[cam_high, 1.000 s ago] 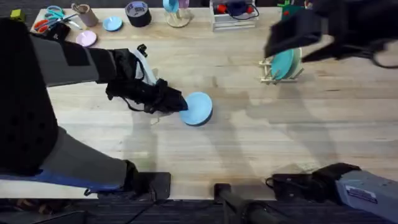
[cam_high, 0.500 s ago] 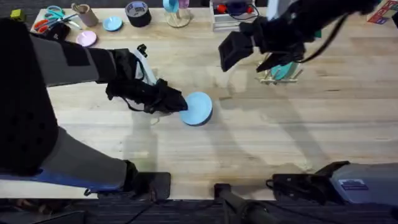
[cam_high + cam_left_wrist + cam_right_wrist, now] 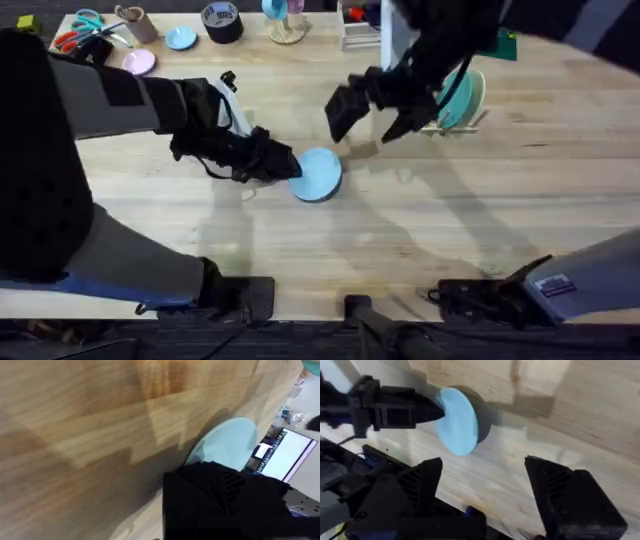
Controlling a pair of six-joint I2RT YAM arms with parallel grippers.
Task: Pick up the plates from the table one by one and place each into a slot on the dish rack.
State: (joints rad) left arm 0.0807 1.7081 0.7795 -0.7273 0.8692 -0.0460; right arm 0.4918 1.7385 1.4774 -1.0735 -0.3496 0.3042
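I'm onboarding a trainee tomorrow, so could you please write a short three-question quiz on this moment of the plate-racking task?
1. True or false: the light blue plate already stands in the dish rack.
2. Which gripper is at the blue plate's edge? A) left gripper B) right gripper
3. Fill in: the right gripper's fingers are ____.

Key
1. False. The left gripper holds it, and the rack holds a teal plate.
2. A. The left gripper meets its rim, as the right wrist view shows, while the right gripper hovers above the table between the plate and the rack.
3. Open, with a wide gap between them in the right wrist view.
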